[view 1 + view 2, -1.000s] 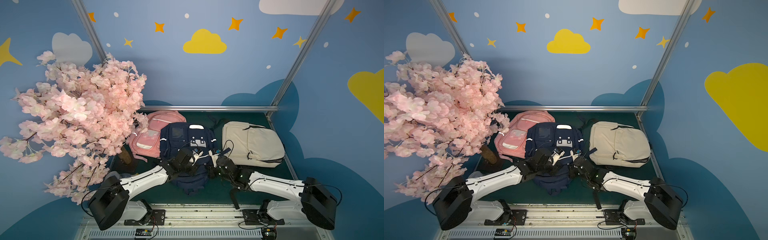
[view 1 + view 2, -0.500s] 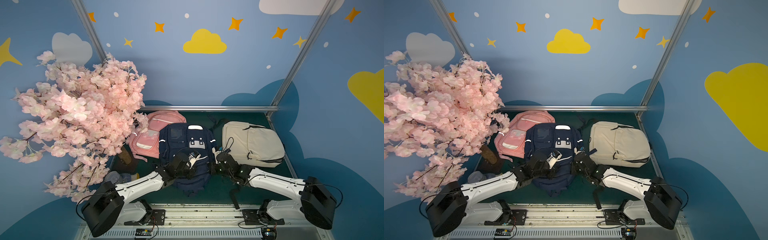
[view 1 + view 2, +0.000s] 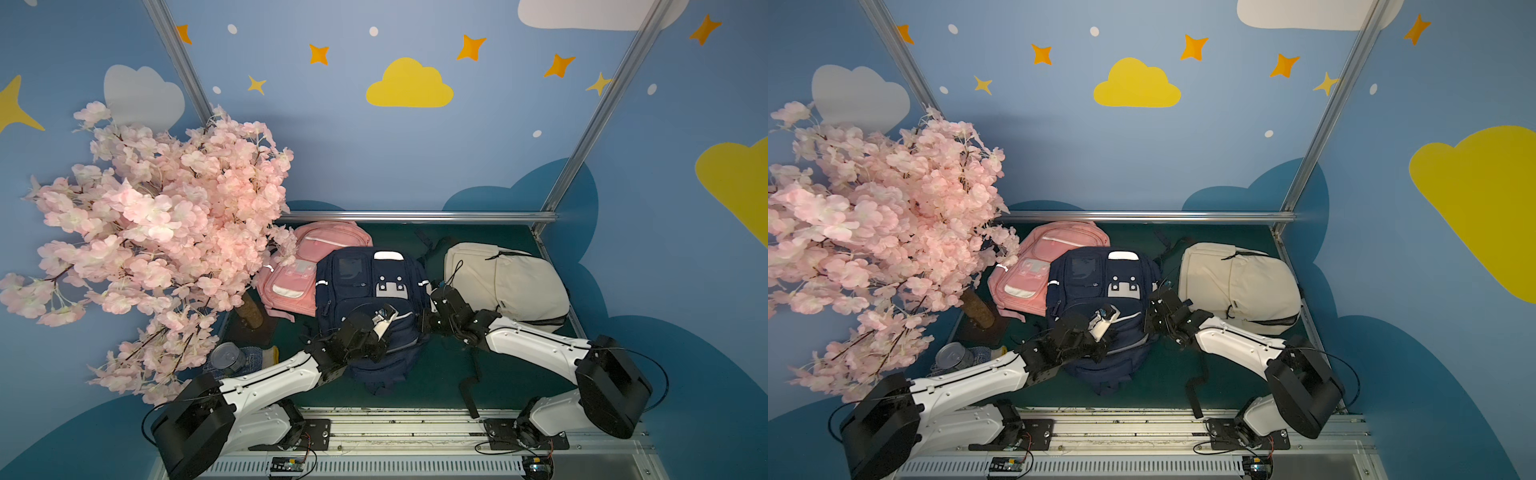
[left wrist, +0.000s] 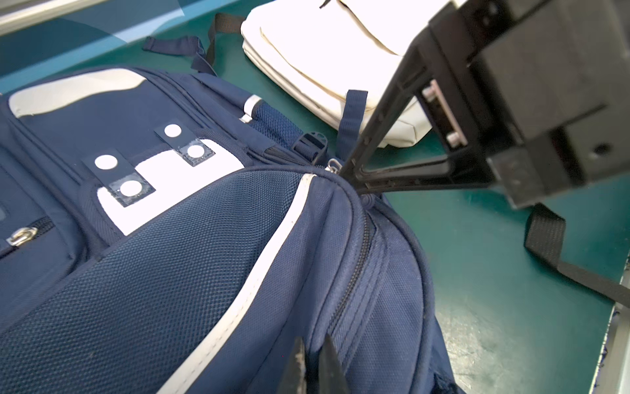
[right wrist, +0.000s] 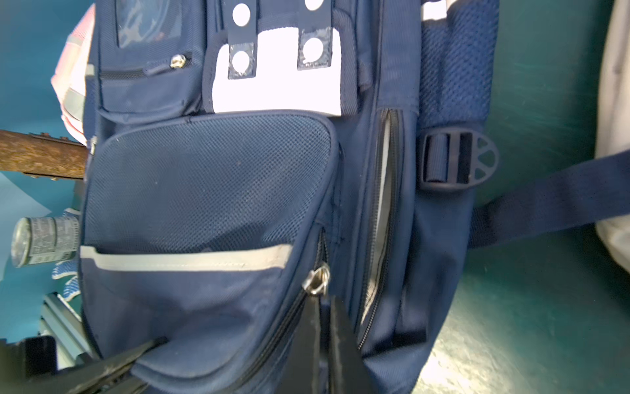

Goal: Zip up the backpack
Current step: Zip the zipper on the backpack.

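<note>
Navy backpack [image 3: 365,282] lies on the green worktop [image 3: 436,374], between a pink backpack [image 3: 316,253] and a cream backpack [image 3: 507,278]. Left gripper [image 4: 311,361], closed, pinches its pocket fabric. Right gripper [image 5: 324,307], closed, grips the zipper pull [image 5: 317,281] at its side.

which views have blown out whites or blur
Left wrist view: the white patch on the navy backpack and the cream backpack are blown out; right wrist view: that patch glares too, picture slightly soft; both top views: sharp, table dim.
</note>
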`<state>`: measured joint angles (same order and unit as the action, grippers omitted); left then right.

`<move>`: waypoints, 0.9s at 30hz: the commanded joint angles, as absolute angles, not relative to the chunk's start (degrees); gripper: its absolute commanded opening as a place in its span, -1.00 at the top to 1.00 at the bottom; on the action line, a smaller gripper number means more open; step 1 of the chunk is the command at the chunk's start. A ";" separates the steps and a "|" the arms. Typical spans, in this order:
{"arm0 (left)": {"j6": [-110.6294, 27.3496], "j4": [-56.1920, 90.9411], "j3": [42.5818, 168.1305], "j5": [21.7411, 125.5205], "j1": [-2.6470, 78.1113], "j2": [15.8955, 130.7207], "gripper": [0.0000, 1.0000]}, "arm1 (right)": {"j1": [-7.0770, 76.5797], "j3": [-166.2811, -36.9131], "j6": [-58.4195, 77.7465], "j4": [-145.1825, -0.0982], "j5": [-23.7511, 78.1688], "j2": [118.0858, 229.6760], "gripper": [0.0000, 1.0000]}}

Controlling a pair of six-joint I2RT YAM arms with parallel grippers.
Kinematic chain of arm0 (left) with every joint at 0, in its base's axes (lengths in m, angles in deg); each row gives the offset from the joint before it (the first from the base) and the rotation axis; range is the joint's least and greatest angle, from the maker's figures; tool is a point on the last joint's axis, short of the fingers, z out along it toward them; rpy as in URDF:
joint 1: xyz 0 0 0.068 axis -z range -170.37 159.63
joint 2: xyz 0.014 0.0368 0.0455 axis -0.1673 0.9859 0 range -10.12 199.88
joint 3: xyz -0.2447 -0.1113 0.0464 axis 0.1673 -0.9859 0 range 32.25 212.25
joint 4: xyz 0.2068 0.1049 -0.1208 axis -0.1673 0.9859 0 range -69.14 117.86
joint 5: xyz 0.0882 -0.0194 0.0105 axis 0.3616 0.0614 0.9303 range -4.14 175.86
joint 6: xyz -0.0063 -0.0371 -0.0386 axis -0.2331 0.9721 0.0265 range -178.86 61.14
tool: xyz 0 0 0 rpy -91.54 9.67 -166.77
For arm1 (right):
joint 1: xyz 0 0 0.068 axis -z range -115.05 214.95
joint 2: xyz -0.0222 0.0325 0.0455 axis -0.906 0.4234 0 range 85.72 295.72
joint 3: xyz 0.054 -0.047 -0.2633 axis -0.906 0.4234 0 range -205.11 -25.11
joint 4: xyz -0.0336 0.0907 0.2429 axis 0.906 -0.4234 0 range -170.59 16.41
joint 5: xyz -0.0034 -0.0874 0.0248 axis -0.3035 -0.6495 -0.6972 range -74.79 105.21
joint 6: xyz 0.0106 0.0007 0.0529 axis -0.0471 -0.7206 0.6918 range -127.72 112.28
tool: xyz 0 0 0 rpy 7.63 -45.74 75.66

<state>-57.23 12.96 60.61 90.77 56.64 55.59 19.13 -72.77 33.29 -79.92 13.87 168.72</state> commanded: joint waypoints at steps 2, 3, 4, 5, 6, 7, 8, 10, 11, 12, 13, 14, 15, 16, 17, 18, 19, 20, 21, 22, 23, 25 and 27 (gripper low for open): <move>-55.83 15.93 58.18 89.94 57.18 52.35 0.95 | 23.74 -74.07 31.66 -81.50 4.94 171.32 1.00; -55.84 15.54 58.01 89.38 57.33 52.35 0.95 | 24.06 -74.64 31.48 -81.50 5.29 172.08 1.00; -55.88 15.26 58.01 88.66 57.59 52.59 0.95 | 24.45 -75.25 31.16 -81.26 5.65 172.94 1.00; -56.13 15.02 58.08 88.09 58.02 52.86 0.95 | 24.76 -75.98 30.65 -80.99 6.34 173.79 1.00; -56.36 14.84 58.12 87.45 58.50 52.96 0.95 | 25.02 -76.73 30.30 -81.05 6.63 174.49 1.00; -56.69 14.40 58.09 86.23 59.10 52.94 0.95 | 25.21 -77.67 29.85 -81.38 6.76 175.17 1.00; -56.99 13.77 57.99 85.25 59.80 52.80 0.95 | 25.38 -78.61 29.49 -81.63 6.80 175.82 1.00; -57.36 13.15 57.83 84.40 60.84 52.53 0.96 | 25.87 -80.21 28.98 -82.52 6.52 176.95 1.00; -57.45 13.21 57.98 84.41 61.20 52.29 0.95 | 26.16 -80.79 28.98 -82.92 6.47 177.31 1.00; -57.37 13.34 58.09 84.52 61.31 52.25 0.95 | 26.43 -81.20 29.00 -83.23 6.50 177.45 1.00; -57.28 13.32 58.06 84.62 61.31 51.97 0.95 | 26.70 -81.55 29.23 -83.78 6.63 177.48 1.00; -57.13 13.21 58.00 84.99 61.40 51.79 0.95 | 26.93 -81.95 29.88 -84.40 7.29 177.48 1.00; -56.96 13.48 58.20 85.57 61.48 51.81 0.95 | 27.03 -82.43 29.34 -84.85 8.29 177.50 1.00; -56.63 13.94 58.57 86.28 61.54 51.76 0.95 | 27.03 -83.34 27.80 -86.00 9.60 177.42 1.00; -56.22 14.29 59.01 87.21 61.56 52.01 0.92 | 27.05 -84.56 25.74 -88.12 11.09 177.31 1.00; -55.80 14.55 59.29 88.39 61.58 52.38 0.86 | 26.94 -85.58 24.76 -90.20 11.61 177.27 1.00; -55.24 15.05 59.85 89.54 61.57 52.94 0.81 | 26.82 -86.40 24.08 -92.07 11.90 177.03 1.00; -54.73 16.01 60.85 90.43 61.48 53.52 0.70 | 26.81 -86.53 23.84 -93.28 12.25 176.50 0.81; -53.86 17.97 62.11 91.67 61.48 53.98 0.55 | 26.81 -86.25 23.76 -94.08 12.59 175.81 0.59; -51.30 20.88 63.91 95.14 61.49 54.21 0.27 | 26.81 -85.79 23.75 -95.04 12.87 174.42 0.36; -47.91 24.18 65.68 99.48 61.28 54.33 -0.06 | 26.74 -84.84 23.95 -95.78 12.99 172.87 0.18; -43.61 28.96 68.21 102.33 59.38 53.26 -0.32 | 26.55 -82.64 24.64 -96.77 13.47 169.42 -0.02; -40.60 31.57 69.52 101.14 56.51 51.18 -0.46 | 26.37 -80.52 25.37 -97.55 14.27 166.48 -0.05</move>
<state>-47.66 23.77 67.10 97.89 59.15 53.69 27.02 -82.30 25.03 -93.95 15.40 171.21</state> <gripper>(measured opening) 0.711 0.523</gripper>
